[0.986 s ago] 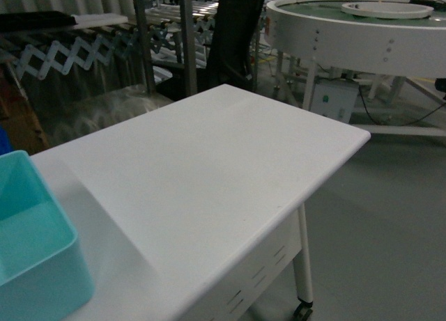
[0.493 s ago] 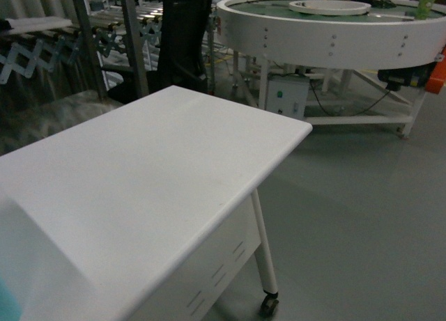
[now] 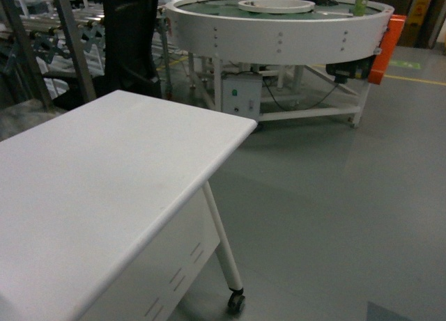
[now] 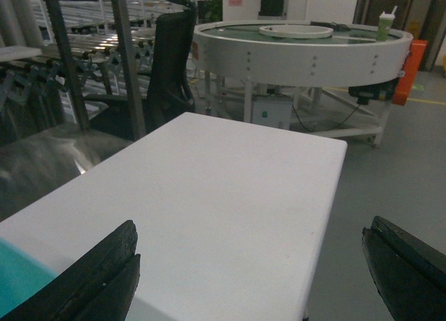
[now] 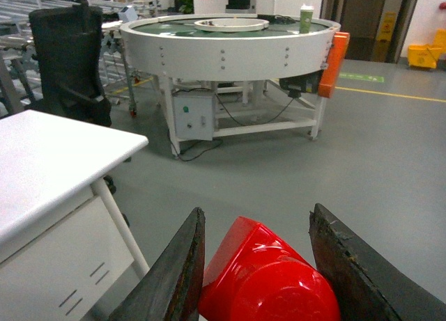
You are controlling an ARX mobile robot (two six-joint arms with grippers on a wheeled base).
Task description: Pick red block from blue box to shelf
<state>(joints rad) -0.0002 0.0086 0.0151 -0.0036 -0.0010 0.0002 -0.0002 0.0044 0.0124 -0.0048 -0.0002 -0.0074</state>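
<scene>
With the red block point(image 5: 268, 279) clamped between our right fingers point(image 5: 174, 279) and our left fingers point(image 4: 97, 279) spread empty over the desk point(image 3: 104, 168), we have swung away from the blue box point(image 4: 17, 283), presumably heading for the shelf.

Red block point(image 5: 268, 279): glossy red plastic, tilted, clamped between 2 dark fingers of right gripper point(image 5: 261, 265) above grey floor (stud not discernible). Blue box point(image 4: 17, 283): turquoise sliver at bottom-left, on white desk point(image 4: 223, 196). Shelf point(image 4: 90, 49): not in view yet.
</scene>
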